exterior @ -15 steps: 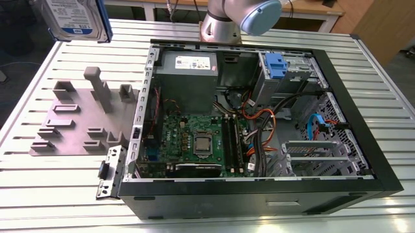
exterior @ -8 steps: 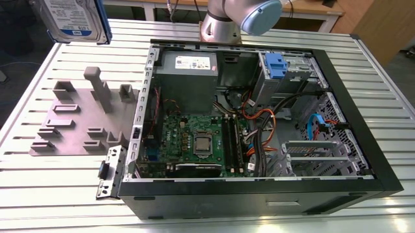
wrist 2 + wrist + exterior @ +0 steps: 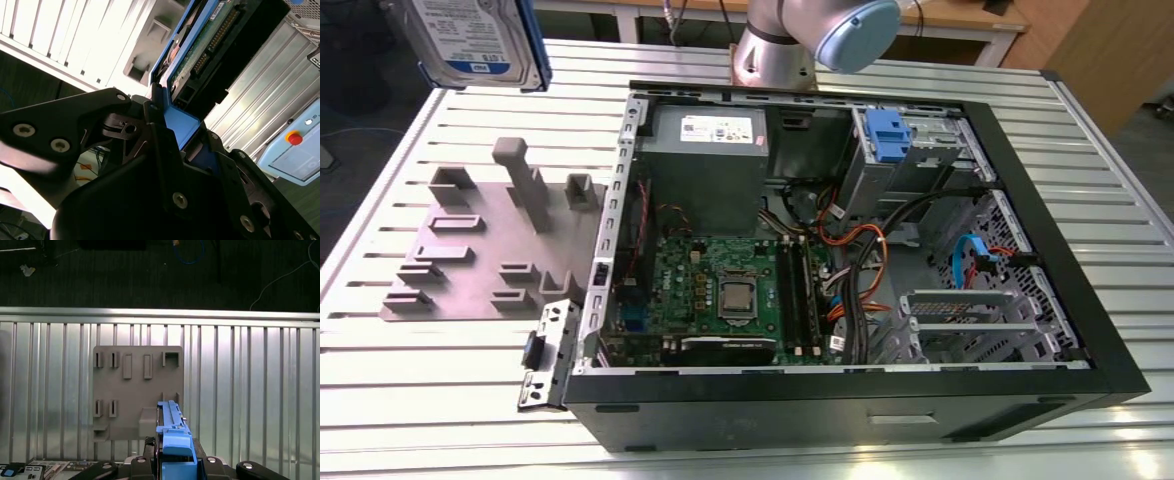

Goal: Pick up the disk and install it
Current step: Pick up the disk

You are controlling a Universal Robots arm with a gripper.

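At the far end of the exterior view's left, the disk (image 3: 470, 42) hangs in the air well above the table (image 3: 440, 380). Its label faces the camera, its upper part is cut off by the picture's edge, and its blue carrier shows along the right side.

In the second wrist view the gripper (image 3: 186, 134) is clenched on the disk. Black fingers (image 3: 156, 131) stand on either side of the blue frame. They seem to bear on the plastic rather than the metal, though dark parts hide the contact itself. In the first wrist view the disk appears edge-on, with the grey fixture plate (image 3: 131, 390) on the slats below and clear of it.

In the exterior view that plate lies flat on the table, between the table's left edge and the computer case (image 3: 854, 400). Posts and slots stand up from it, and its right edge comes just beside the case wall. Bare slats run to the plate's left and along its near side.

The case lies on its side, open upward, with a black rim on all sides but the left. Inside, the power supply (image 3: 707, 150) fills the far left corner and the motherboard (image 3: 720, 290) lies nearer. Cables cross the middle. A blue bracket (image 3: 887, 135) sits in the drive bay at the far right. The arm (image 3: 787, 40) rises just beyond the case's far wall. Open table runs along the case's right side.
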